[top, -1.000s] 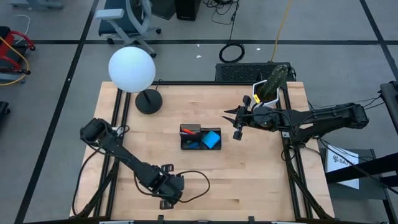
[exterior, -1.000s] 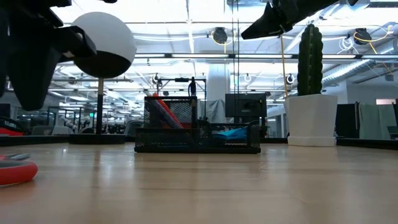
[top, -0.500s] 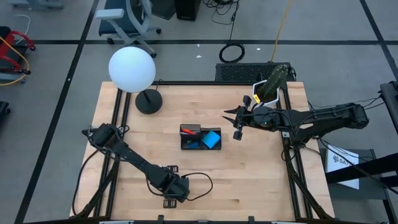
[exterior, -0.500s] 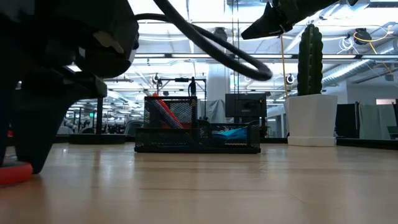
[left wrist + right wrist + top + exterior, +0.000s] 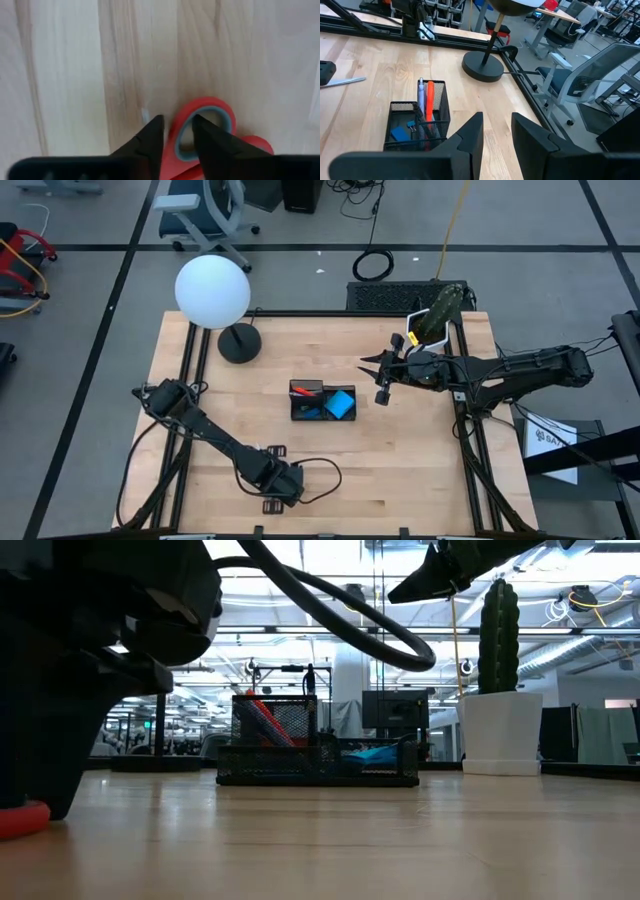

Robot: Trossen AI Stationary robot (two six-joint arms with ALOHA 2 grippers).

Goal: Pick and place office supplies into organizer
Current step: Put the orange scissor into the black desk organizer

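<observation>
The red-handled scissors (image 5: 220,107) lie flat near the table's near edge. Their handle (image 5: 18,821) rests on the wood, and a silver blade (image 5: 346,80) shows in the right wrist view. My left gripper (image 5: 177,120) stands over the handle, low at the table (image 5: 278,483). The black mesh organizer (image 5: 322,401) sits mid-table with pens and a blue pad inside (image 5: 417,125). My right gripper (image 5: 372,376) hovers high to the organizer's right, with a narrow gap between its fingers (image 5: 497,116), holding nothing. My left gripper has the rim of one red handle loop (image 5: 175,146) between its two fingers, one finger inside the loop and one outside. The fingers come from above, pointing down. The scissors lie flat on the table.
A white globe lamp (image 5: 212,292) on a round black base (image 5: 238,342) stands at the far left. A potted cactus (image 5: 440,310) stands at the far right corner. Bare wood lies between the organizer and the near edge. A cable loops off my left gripper (image 5: 320,475).
My left gripper moved a little toward the table's right and near edge and came down over the scissors' handle, then kept still for the last half second. The scissors stayed on the table.
</observation>
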